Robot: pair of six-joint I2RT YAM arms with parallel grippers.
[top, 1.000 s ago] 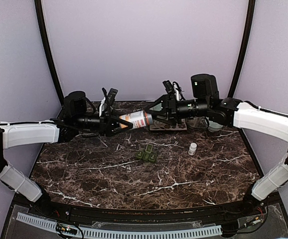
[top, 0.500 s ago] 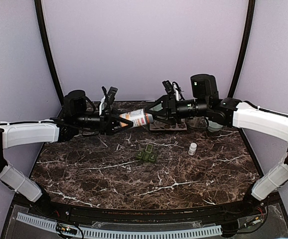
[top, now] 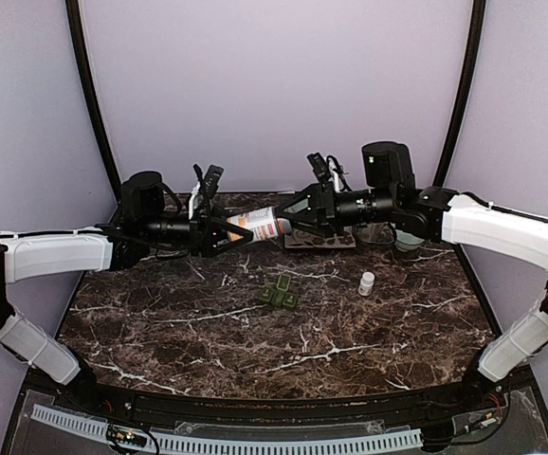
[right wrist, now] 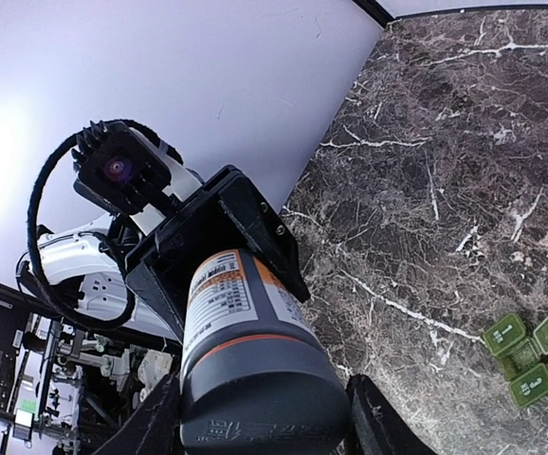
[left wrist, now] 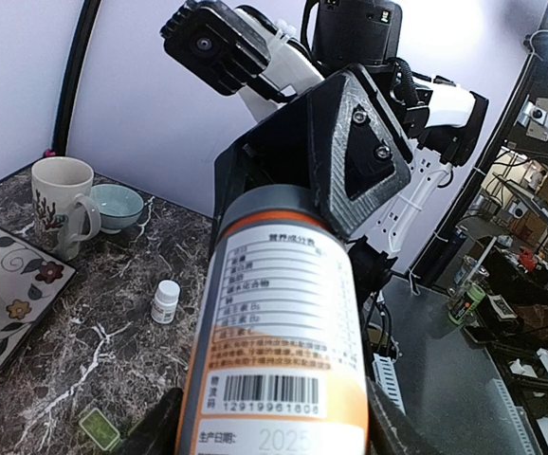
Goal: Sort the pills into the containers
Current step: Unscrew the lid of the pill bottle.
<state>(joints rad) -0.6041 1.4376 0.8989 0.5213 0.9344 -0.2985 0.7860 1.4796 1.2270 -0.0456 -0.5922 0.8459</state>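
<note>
containers (top: 281, 294) below; both arms (top: 61, 256) (top: 502, 232) level, meeting at bottle (top: 258, 226).

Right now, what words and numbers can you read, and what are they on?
"12919961806": under the barcode on the bottle label, in the left wrist view.
"2025": start of a date line at the label's lower edge; the rest is cut off.
Chinese print in the label's table: too small to read.
Marks on the pill box lids: look like digits, too blurred to be sure.
</note>
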